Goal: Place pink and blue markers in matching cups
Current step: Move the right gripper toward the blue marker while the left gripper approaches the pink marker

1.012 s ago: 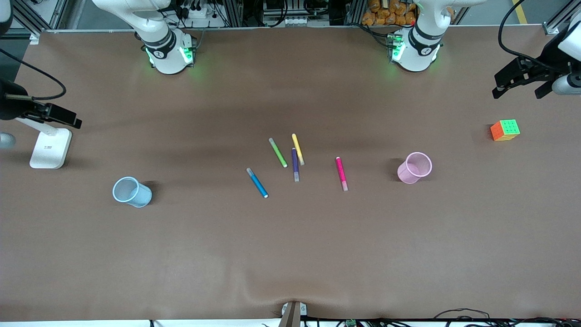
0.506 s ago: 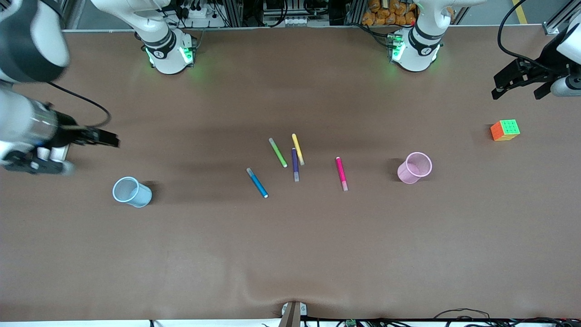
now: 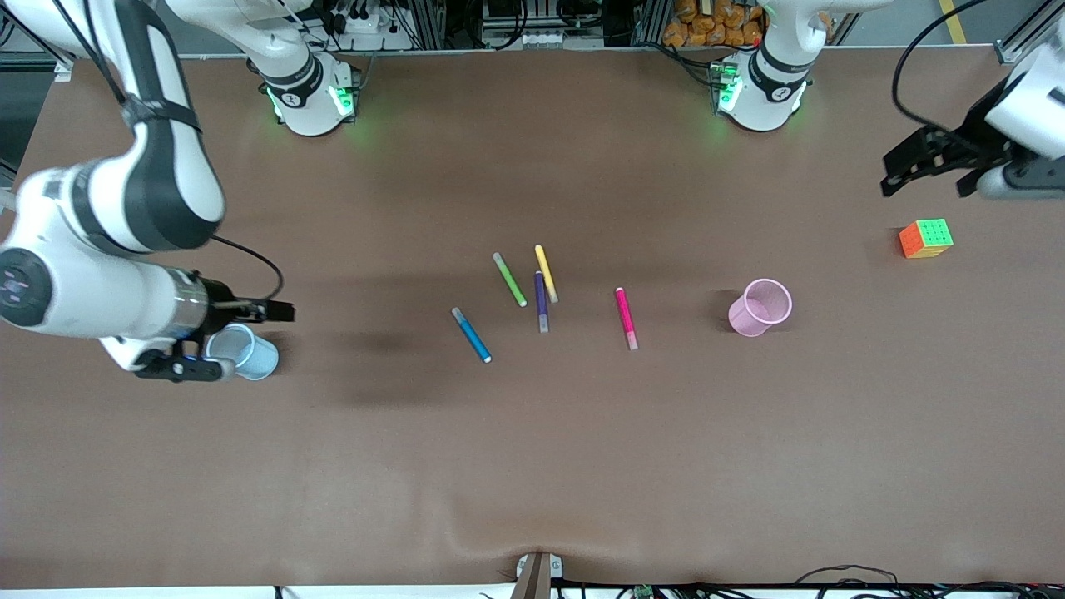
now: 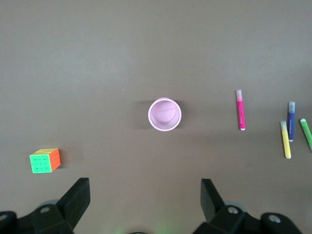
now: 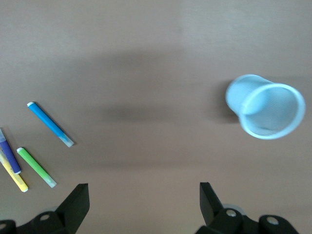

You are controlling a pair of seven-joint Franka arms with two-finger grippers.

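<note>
While nothing is held, step in hand: I judge it the first reach, each arm going for its own marker.
Clock: 12 points at the arm bases, 6 at the front camera.
Right tool [image 5: 142,191]: jaws wide, empty, over the pale blue cup [image 3: 258,356].
Left tool [image 4: 145,185]: jaws wide, empty, over the counter [image 3: 532,466] at 12 of the colour cube [image 3: 925,239].
Blue marker [image 3: 472,335]: flat on the counter, 3 o'clock of the blue cup, well apart.
Pink marker [image 3: 626,318]: flat, 9 o'clock of the pale pink cup [image 3: 759,308].
Decoys: purple marker [image 3: 542,301], green marker [image 3: 509,279] and yellow marker [image 3: 546,273] lie between them.
Doing it well: I'd turn the jaws across each barrel, grip mid-length, then drop it end-first into an upright cup.
Risk: the purple marker lies near the blue one.
Writing: none I can read.
</note>
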